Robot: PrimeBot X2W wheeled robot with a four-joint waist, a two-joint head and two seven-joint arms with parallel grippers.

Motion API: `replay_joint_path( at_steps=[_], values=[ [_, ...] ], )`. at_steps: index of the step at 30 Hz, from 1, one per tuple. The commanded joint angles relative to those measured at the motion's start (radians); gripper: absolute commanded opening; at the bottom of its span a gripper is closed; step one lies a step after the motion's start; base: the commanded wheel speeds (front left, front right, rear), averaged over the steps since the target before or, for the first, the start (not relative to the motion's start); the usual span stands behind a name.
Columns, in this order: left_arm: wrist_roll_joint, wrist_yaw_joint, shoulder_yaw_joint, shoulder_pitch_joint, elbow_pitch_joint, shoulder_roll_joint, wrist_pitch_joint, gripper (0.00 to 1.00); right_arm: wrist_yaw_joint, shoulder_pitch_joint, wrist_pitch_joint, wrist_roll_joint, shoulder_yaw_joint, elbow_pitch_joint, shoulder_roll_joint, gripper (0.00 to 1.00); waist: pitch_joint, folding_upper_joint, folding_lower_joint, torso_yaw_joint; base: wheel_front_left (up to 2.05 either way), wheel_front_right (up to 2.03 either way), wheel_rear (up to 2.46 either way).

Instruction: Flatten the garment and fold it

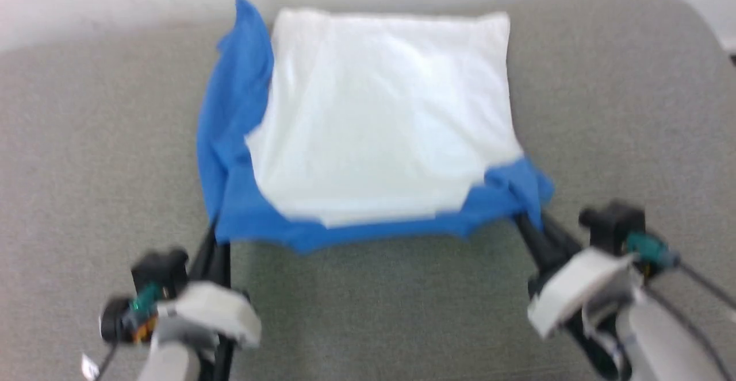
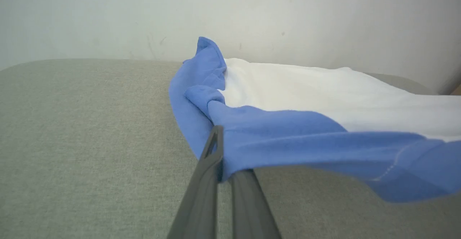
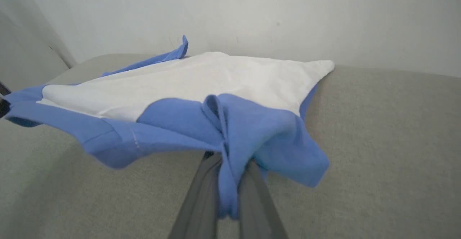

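We see left gripper (image 1: 214, 237), right gripper (image 1: 526, 220) clamped on near corners of the garment (image 1: 379, 111), raised off tabletop (image 1: 374, 312), likely for folding.

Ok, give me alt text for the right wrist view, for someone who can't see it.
The right gripper pinches a bunched blue corner of the shirt, holding its near edge off the grey surface. Its white body stretches away toward a pale wall.
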Motion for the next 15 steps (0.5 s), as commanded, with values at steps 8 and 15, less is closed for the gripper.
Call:
replay_joint_path(
  at_steps=[8, 15],
  values=[
    [-0.006, 0.064, -0.03, 0.258, -0.088, -0.012, 0.065, 0.0, -0.002, 0.313, 0.098, -0.109, -0.132, -0.111, 0.082, 0.0, -0.137, 0.0, 0.0005, 0.007, 0.0, 0.0, 0.0],
    [-0.037, 0.091, -0.039, 0.405, -0.108, -0.034, 0.086, 0.0, -0.002, 0.507, 0.14, -0.187, -0.196, -0.129, 0.124, 0.0, -0.18, 0.0, 0.0005, 0.022, 0.0, 0.0, 0.0]
  ],
)
